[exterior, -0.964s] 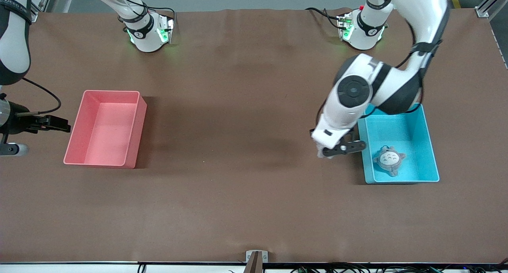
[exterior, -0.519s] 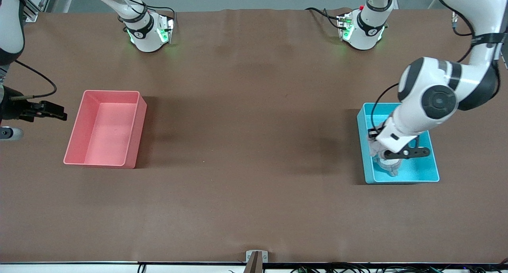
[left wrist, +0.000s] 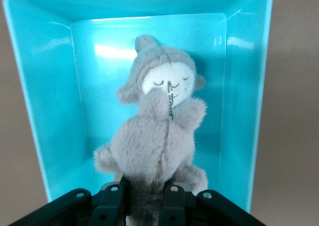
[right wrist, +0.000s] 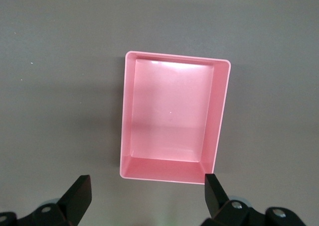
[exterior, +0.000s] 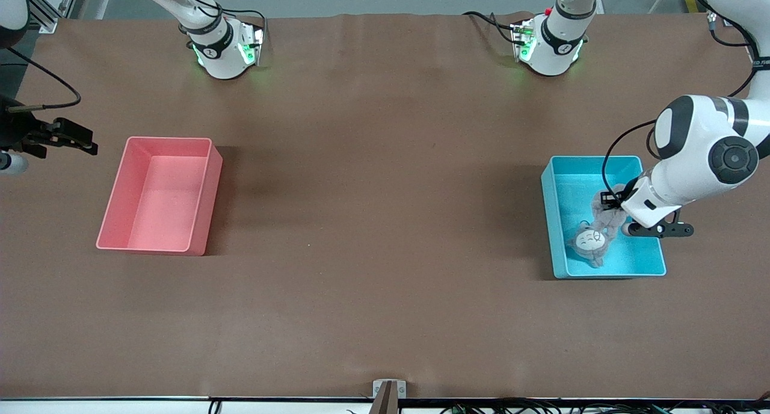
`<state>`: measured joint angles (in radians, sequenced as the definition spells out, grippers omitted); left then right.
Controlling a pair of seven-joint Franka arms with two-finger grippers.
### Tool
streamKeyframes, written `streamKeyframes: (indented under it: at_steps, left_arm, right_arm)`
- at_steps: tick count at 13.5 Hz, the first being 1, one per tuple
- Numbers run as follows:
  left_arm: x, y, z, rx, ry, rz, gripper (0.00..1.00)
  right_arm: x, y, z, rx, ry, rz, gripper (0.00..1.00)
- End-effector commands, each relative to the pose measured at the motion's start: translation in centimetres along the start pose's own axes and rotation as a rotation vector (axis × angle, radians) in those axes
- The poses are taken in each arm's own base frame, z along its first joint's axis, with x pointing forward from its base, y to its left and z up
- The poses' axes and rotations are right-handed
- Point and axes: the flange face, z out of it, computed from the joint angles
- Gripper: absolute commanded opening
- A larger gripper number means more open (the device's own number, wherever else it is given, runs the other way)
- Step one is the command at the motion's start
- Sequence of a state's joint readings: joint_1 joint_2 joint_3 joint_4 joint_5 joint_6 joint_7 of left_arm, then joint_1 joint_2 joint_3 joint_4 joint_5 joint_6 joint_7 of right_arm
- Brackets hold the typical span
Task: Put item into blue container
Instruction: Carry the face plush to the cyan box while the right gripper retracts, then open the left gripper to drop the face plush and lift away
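Front view: the left tool (exterior: 610, 204) hangs over the blue container (exterior: 654, 245), its fingers pinching a grey plush toy (exterior: 601, 212) by one end so the toy dangles down inside the walls. In the left wrist view that held grey plush toy (left wrist: 154, 151) hangs above a second plush doll (left wrist: 167, 81), grey-hooded with a pale sleeping face, which lies on the container's floor. The container sits on the brown desk (exterior: 373, 221) toward the left arm's end.

The step in hand looks like the release: the carry is done and the toy is inside the rim. The next move calls for spreading the fingers so the toy drops beside or onto the doll, then lifting straight up clear of the walls.

The right tool (exterior: 78, 142) waits with fingers spread wide, over the desk near the empty pink bin (exterior: 204, 191).
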<state>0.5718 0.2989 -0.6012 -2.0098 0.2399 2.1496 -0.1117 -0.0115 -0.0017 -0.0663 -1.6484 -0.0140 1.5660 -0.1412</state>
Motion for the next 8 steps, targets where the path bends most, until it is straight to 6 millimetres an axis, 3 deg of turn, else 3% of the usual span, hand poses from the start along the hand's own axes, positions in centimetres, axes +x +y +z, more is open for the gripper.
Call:
streamKeyframes:
  at_steps: [1,4,6,7,8]
  left_arm:
    - [-1.0,-0.6,2.1,0.000,0.035,0.038,0.25]
    - [-1.4,-1.0,4.4,0.012,0.046,0.065,0.28]
    - [-1.4,-1.3,4.5,0.018,0.045,0.067,0.32]
    - [-1.4,-1.3,4.4,0.018,0.044,0.068,0.49]
    - [-1.3,-1.2,4.2,0.020,0.045,0.070,0.80]
  right_arm:
    - [-1.7,-1.6,-0.6,-0.012,0.026,-0.038,1.00]
    - [-1.8,-1.9,-0.9,-0.017,0.036,-0.043,1.00]
    - [-2.1,-1.6,-1.6,-0.023,0.055,-0.038,1.00]
    - [-2.2,-1.5,-2.0,-0.024,0.071,-0.038,1.00]
    - [-2.2,-1.3,-2.3,-0.032,0.082,-0.037,1.00]
